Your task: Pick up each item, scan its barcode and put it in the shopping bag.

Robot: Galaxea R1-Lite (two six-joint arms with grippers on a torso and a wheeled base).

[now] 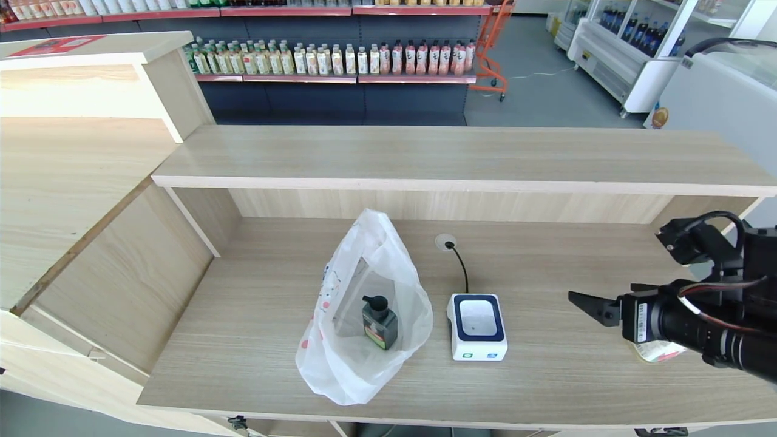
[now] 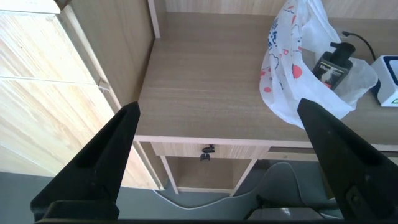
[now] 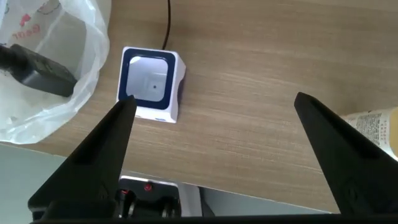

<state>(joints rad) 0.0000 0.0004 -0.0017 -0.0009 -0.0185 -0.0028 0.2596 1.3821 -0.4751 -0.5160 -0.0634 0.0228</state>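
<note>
A translucent white shopping bag (image 1: 358,340) stands open on the wooden counter (image 1: 546,267), with a dark pump bottle (image 1: 380,321) upright inside it. Right of the bag sits the white barcode scanner (image 1: 478,326) with its blue-framed window facing up. My right gripper (image 1: 584,301) hovers open and empty above the counter, right of the scanner. Partly hidden under that arm is a labelled container (image 1: 658,351), seen also as a pale labelled container (image 3: 379,127). My left gripper (image 2: 221,162) hangs open and empty off the counter's front left, with the bag (image 2: 292,74) and bottle (image 2: 336,62) beyond it.
A raised ledge (image 1: 461,158) runs along the back of the counter and a wooden side wall (image 1: 121,273) closes its left end. The scanner's black cable (image 1: 461,267) runs back to a grommet. Bare counter lies between the scanner (image 3: 151,84) and the labelled container.
</note>
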